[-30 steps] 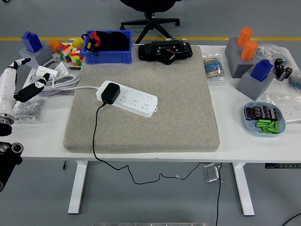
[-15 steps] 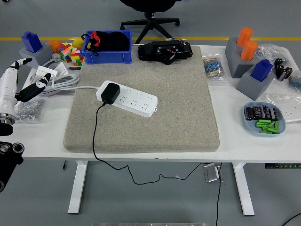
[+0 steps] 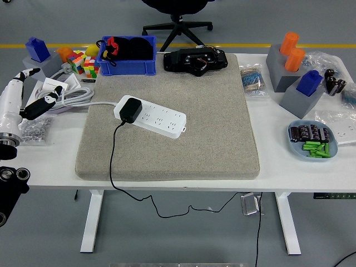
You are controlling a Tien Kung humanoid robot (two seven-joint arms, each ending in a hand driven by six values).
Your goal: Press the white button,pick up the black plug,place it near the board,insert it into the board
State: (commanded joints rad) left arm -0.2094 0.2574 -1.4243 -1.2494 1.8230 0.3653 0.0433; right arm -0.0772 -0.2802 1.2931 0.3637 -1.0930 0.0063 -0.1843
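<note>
I see a white table [image 3: 183, 178] on a grey floor, a yellow line running behind it and a black office chair [image 3: 177, 16] beyond its far edge. A grey felt mat [image 3: 211, 133] covers the middle of the table. On the mat's back edge sit a blue bin [image 3: 127, 61] with black and red items and a black device [image 3: 194, 60]; to the mat's right stand grey blocks with orange and blue pegs [image 3: 289, 61] and a dish of green and black parts [image 3: 312, 142]. On the mat's left part lies the white power strip [image 3: 150, 116], and the black plug [image 3: 130, 110] sits in its left end, cord trailing over the near edge. My left hand [image 3: 33, 97] hovers left of the mat, fingers released, grasping nothing.
</note>
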